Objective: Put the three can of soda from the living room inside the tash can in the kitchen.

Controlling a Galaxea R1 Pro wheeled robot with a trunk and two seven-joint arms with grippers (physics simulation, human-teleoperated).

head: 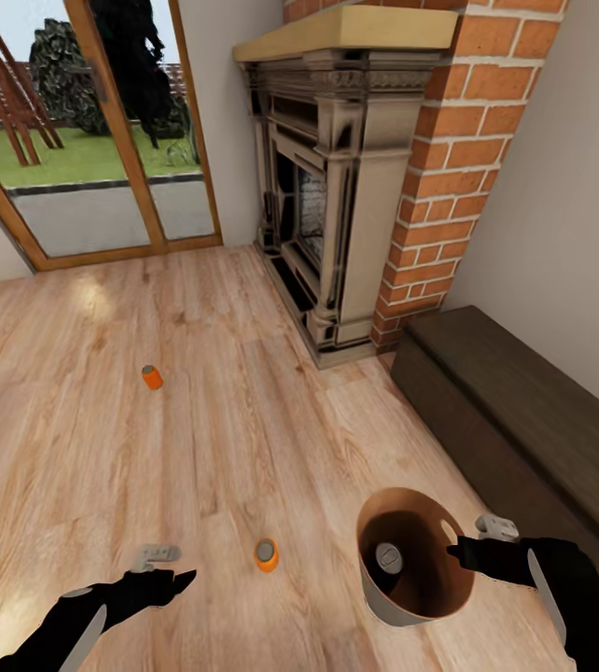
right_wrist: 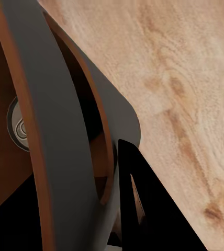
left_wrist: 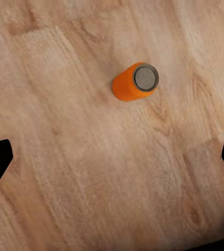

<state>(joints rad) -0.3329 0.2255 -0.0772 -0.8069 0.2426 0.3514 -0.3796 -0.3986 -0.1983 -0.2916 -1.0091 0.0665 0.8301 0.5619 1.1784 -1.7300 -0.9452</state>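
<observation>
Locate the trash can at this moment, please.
In the head view the trash can sits low and right of centre on the wood floor, its rim gripped by the right claw, with an orange can standing beside it.

A home living room: brick fireplace [head: 355,177], plank floor [head: 197,439], glass garden doors [head: 94,131].

Glossy wood plank floor [head: 243,439], matt brick chimney [head: 449,168], seemingly metal-topped cans [left_wrist: 136,81].

At the frame's lower left the left gripper [head: 184,581] hovers with jaws spread, while at lower right the right gripper [head: 455,553] is clamped closed
</observation>
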